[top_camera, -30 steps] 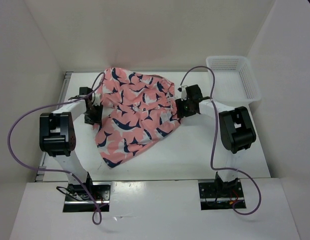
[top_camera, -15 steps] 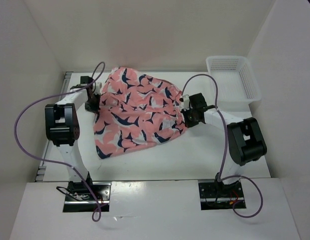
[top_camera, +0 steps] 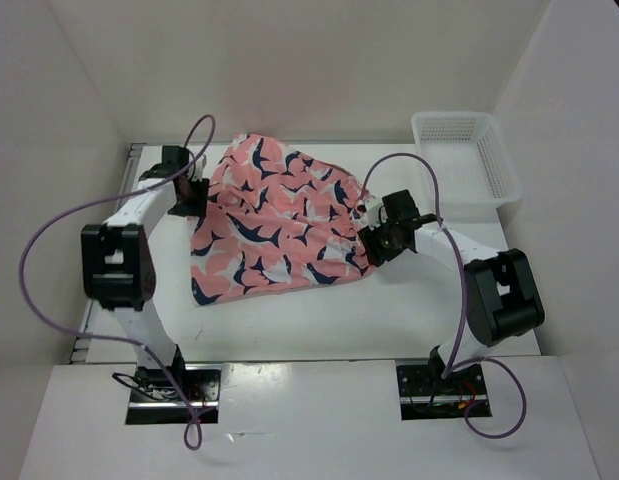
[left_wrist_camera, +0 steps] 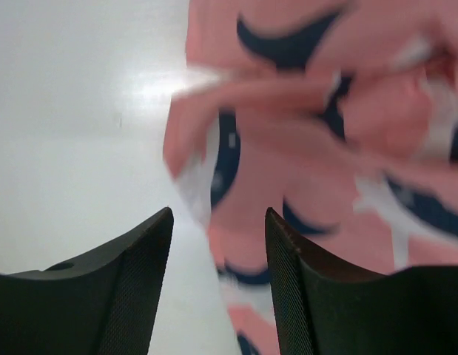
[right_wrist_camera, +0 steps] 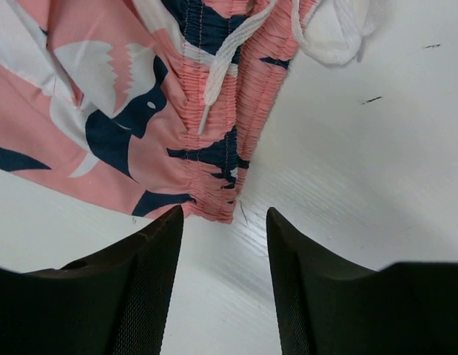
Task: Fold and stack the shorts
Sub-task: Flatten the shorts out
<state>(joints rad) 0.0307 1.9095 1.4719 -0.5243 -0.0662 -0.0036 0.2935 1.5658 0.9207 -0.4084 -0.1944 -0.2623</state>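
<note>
Pink shorts with dark blue and white whales lie spread out on the white table. They are mostly flat, with some soft bumps and folds. One short side of the shorts points to the left and the other to the right.

At the left edge of the shorts, near the far corner, sits the left gripper. In its own camera view its two black fingers stand apart, and nothing is held between them. A fold of pink cloth hangs just past the tips, more to the right side. That view is blurry, so I cannot tell if the cloth touches the fingers.

At the right edge of the shorts, close to the near corner, sits the right gripper. Its fingers are spread wide too, and it holds nothing. The wrinkly waistband ends just in front of the gap between the tips. Only bare table shows between the fingers. A white cord lies along the waistband, and its loop rests on the table just beside the shorts.

A white basket with little holes stands well apart from the shorts, off to their right and near the back wall.
</note>
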